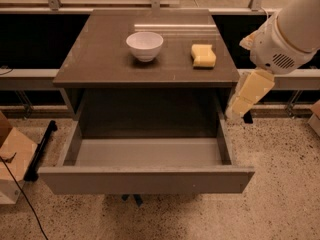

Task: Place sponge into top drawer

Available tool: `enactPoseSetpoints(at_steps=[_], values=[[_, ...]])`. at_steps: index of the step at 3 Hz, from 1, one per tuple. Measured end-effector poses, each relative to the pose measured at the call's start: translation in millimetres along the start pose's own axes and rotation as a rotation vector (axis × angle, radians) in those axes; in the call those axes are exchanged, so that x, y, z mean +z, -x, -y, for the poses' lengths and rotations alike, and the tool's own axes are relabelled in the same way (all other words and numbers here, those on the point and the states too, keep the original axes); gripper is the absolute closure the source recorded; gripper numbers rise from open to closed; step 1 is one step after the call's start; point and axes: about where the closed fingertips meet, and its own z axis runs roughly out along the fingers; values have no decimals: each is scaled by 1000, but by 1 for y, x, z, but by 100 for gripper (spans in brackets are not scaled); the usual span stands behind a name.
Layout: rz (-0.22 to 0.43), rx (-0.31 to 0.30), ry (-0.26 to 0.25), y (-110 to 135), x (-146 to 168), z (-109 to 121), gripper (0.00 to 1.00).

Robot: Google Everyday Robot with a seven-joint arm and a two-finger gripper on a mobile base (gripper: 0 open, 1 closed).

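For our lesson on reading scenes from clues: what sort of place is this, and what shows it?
Probably a robot test area in an office-type building, not a home: speckled hard floor, a lone table with its top drawer open, a staged sponge. The gripper hangs off the table's right edge.
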Motion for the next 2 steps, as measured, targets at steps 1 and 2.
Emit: enactPoseSetpoints(at_steps=[1, 2], values=[[43, 27, -19, 2, 18, 31, 0], [61, 32, 29, 0, 42, 61, 0]])
